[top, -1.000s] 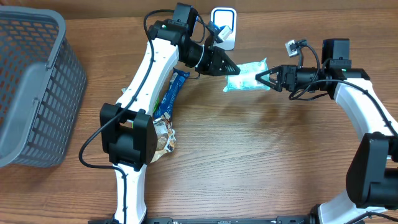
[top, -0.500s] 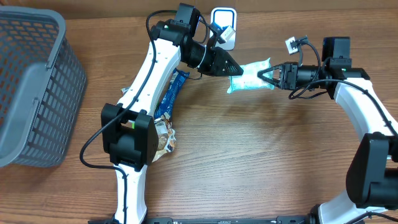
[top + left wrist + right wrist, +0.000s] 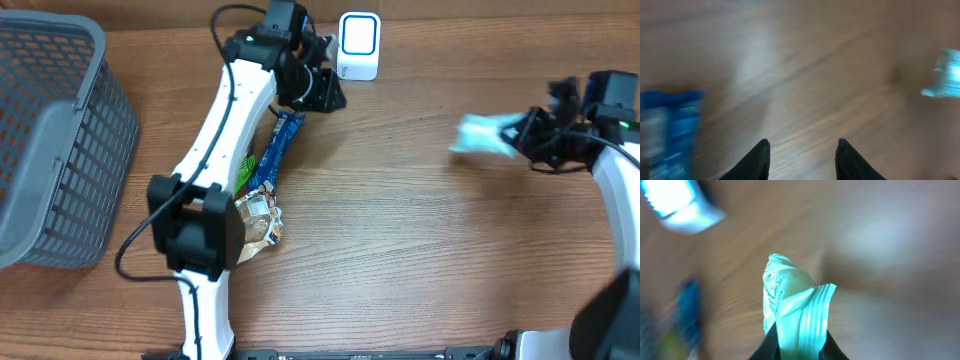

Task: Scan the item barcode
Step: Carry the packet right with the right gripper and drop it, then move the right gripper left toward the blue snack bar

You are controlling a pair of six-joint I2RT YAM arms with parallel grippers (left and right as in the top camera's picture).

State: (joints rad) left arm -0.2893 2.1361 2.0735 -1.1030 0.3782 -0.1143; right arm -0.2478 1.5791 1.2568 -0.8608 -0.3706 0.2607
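Mint packet, apparently between right fingers

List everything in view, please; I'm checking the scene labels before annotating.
basket: one, grey, left edge of table
scanner: one, white, far edge, centre
snack bar: one, blue, beside the left arm
crinkled packet: one, silver and brown, by the left arm's base
teal pouch: one, pale teal, right side, gripped
table: one, brown wood
left arm: one, white and black
right arm: one, white and black
left end effector: one, black, open, empty
right end effector: one, black, shut on the teal pouch
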